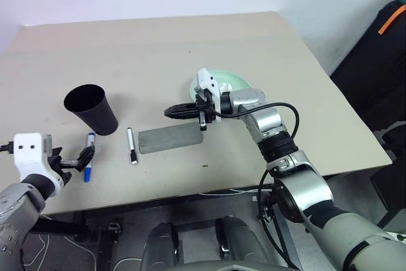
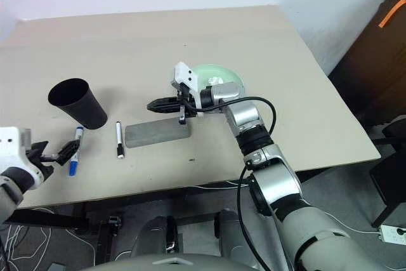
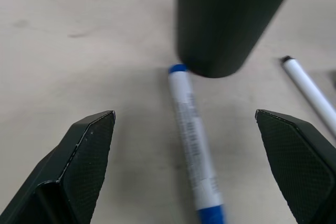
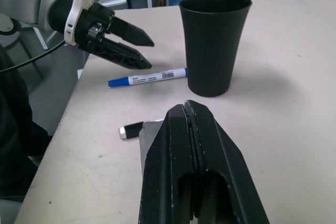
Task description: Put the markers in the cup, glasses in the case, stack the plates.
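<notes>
The marker step is judged in hand. The left gripper, fingers spread wide, is poised beside the blue-capped marker, just near the black cup. Closing on its barrel is called for next. The right gripper, pressed together and empty, is held beyond the grey case from the cup.

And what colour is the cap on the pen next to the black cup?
Blue. The marker beside the cup shows it best in the right wrist view.
</notes>
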`<action>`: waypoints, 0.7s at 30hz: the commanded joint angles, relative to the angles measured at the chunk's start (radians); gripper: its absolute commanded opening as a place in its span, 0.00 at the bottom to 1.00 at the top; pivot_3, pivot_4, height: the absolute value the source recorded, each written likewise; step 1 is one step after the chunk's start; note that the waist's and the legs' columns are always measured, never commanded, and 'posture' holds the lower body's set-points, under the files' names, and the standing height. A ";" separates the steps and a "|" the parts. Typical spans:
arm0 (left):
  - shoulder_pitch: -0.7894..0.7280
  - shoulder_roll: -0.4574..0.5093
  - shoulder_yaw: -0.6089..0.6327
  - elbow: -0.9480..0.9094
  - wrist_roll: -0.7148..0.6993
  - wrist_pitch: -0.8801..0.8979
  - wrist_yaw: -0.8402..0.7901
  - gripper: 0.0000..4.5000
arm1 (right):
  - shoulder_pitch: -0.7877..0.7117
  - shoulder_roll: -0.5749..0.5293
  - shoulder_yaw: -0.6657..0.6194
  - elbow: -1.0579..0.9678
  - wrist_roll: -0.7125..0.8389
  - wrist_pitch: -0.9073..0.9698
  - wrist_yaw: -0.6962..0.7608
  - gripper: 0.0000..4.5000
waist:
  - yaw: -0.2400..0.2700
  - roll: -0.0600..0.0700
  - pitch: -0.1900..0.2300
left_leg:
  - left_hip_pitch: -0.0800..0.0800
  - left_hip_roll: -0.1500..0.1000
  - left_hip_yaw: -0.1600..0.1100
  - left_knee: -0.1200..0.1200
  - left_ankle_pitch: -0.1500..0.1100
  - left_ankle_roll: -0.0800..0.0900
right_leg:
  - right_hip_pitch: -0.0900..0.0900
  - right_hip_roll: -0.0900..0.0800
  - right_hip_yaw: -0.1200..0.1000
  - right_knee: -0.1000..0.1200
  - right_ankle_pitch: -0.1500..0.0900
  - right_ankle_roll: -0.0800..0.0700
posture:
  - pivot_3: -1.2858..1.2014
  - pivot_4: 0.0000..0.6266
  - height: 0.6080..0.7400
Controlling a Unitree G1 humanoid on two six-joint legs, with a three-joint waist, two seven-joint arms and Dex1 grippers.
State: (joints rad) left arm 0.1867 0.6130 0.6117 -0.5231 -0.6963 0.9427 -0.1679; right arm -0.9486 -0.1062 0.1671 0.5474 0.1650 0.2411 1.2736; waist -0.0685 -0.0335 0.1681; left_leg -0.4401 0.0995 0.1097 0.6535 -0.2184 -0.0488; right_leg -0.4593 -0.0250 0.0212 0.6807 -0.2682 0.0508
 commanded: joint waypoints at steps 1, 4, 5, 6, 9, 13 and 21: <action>-0.043 0.027 -0.039 0.021 0.042 0.075 0.048 1.00 | 0.000 -0.008 0.006 -0.032 0.008 -0.005 -0.023 0.00 | 0.000 0.000 0.000 | 0.000 0.000 -0.001 0.000 0.000 -0.001 | 0.000 0.001 0.000 0.000 0.000 0.000 | 0.52 0.24 0.89; -0.084 0.037 -0.069 0.046 0.073 0.157 0.092 1.00 | 0.002 -0.015 0.010 -0.030 0.009 -0.004 -0.036 0.00 | 0.000 0.000 0.000 | 0.001 0.000 -0.001 0.000 0.001 -0.001 | 0.000 0.001 0.000 0.001 0.000 0.000 | 0.52 0.24 0.89; -0.094 0.041 -0.072 0.050 0.077 0.182 0.096 1.00 | 0.003 -0.017 0.011 -0.030 0.009 -0.004 -0.041 0.00 | 0.000 0.000 0.000 | 0.001 0.000 -0.001 0.000 0.001 -0.001 | 0.000 0.000 0.000 0.001 0.000 0.000 | 0.52 0.24 0.89; -0.099 0.051 -0.080 0.054 0.080 0.203 0.089 1.00 | 0.003 -0.018 0.011 -0.027 0.008 -0.005 -0.048 0.00 | 0.000 0.000 0.000 | 0.001 0.000 -0.001 0.000 0.001 -0.001 | 0.000 0.000 0.000 0.001 0.000 0.000 | 0.52 0.24 0.89; -0.130 0.051 -0.079 0.068 0.088 0.250 0.093 0.91 | -0.002 -0.019 0.013 -0.008 -0.001 -0.011 -0.076 0.00 | 0.000 0.000 0.000 | 0.001 0.000 -0.002 0.000 0.001 -0.001 | 0.000 0.000 0.000 0.002 0.000 0.000 | 0.52 0.24 0.89; -0.139 0.059 -0.071 0.054 0.086 0.281 0.065 0.65 | 0.005 -0.022 0.020 -0.010 -0.001 -0.016 -0.087 0.00 | -0.002 0.000 0.000 | 0.002 0.000 -0.002 -0.001 0.001 -0.002 | 0.001 0.001 0.000 0.002 0.000 0.000 | 0.52 0.24 0.89; -0.199 0.074 -0.037 0.036 0.127 0.341 0.092 0.06 | 0.011 -0.046 0.025 -0.010 0.003 0.008 -0.089 0.00 | 0.000 -0.001 0.000 | 0.004 0.000 -0.003 -0.002 0.002 -0.003 | 0.001 0.002 0.001 0.003 0.000 0.000 | 0.52 0.24 0.89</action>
State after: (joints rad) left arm 0.0036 0.6609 0.5374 -0.4730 -0.5959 1.2744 -0.0866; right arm -0.9348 -0.1421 0.1979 0.5560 0.1591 0.2490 1.1789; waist -0.0684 -0.0342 0.1682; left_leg -0.4364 0.0992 0.1068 0.6514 -0.2167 -0.0516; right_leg -0.4581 -0.0232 0.0221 0.6833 -0.2682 0.0508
